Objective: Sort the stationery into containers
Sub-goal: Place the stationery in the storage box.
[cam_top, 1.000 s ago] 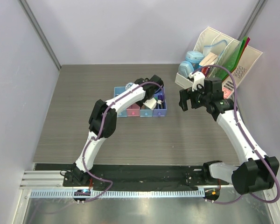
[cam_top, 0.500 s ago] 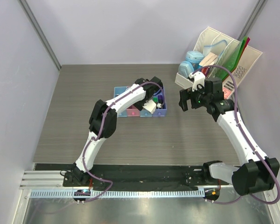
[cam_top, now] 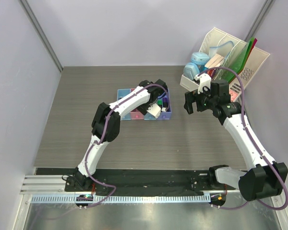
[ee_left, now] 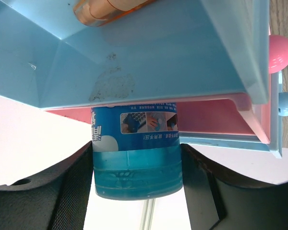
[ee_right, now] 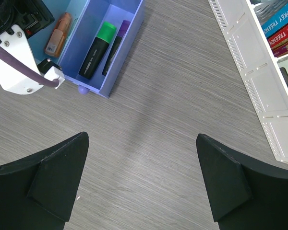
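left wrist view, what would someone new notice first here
The blue roll clamped in the left gripper's jaws, partly hidden by a light blue tray. Right wrist view: a green highlighter lies in the purple tray, the right gripper open above the table.

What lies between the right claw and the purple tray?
Only bare tabletop separates the right claw from the purple tray, seen in the right wrist view.

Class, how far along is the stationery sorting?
Done: a green highlighter and a purple highlighter lie in the purple tray; an orange-brown glue bottle lies in a light blue tray. In hand: the left tool grips the blue roll; the right tool hangs open. Left: setting that roll into a tray.
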You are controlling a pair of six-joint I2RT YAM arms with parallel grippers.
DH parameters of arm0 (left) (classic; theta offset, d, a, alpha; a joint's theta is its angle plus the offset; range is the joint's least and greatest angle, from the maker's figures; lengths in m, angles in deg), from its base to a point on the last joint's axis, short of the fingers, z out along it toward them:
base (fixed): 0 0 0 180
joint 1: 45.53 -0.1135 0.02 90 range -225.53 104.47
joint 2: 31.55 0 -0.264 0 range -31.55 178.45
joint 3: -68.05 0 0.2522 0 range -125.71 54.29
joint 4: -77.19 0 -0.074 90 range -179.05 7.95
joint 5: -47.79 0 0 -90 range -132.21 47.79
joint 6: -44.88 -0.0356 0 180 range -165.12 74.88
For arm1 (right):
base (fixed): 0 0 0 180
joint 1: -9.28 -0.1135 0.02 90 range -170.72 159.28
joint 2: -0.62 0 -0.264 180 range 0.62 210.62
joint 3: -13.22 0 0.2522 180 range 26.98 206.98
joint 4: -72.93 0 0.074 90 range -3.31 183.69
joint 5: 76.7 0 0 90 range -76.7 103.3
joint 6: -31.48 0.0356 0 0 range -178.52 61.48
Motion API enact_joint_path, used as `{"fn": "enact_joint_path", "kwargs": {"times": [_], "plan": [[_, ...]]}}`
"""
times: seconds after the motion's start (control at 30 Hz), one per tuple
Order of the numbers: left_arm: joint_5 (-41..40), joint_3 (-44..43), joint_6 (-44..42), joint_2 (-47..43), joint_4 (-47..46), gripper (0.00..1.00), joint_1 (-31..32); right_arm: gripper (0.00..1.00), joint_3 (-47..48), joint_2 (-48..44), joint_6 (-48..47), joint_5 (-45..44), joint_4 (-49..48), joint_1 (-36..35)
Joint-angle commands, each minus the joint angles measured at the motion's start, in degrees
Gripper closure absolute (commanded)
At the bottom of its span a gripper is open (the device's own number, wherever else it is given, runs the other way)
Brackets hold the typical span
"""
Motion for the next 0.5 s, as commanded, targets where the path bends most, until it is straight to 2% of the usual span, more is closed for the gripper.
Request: {"fn": "enact_joint_path", "kwargs": {"times": [0.0,0.13,0.17,0.23,0.37,0.47], "plan": [[-1.8,0.6,-0.7,-1.2,2.4,0.91,-0.4,0.0,0.7,-1.4,-0.3,0.6,-2.1,-0.3],[-1.0,0.5,-0.5,-1.6,2.0,0.82,-0.6,0.0,0.8,-1.4,-0.2,0.6,-2.1,-0.3],[-0.9,0.5,-0.3,-1.6,2.0,0.71,-0.6,0.0,0.8,-1.4,-0.2,0.6,-2.0,-0.3],[-1.0,0.7,0.0,-1.6,1.8,0.67,-0.5,0.01,0.9,-1.4,-0.1,0.7,-2.0,-0.3],[-0.2,1.7,0.4,-2.0,0.6,0.41,-0.6,0.0,1.0,-1.6,-0.1,0.7,-2.0,-0.3],[0.0,2.7,0.4,-2.5,-0.8,0.34,-0.6,0.0,0.8,-1.7,-0.1,0.6,-1.9,-0.3]]}}
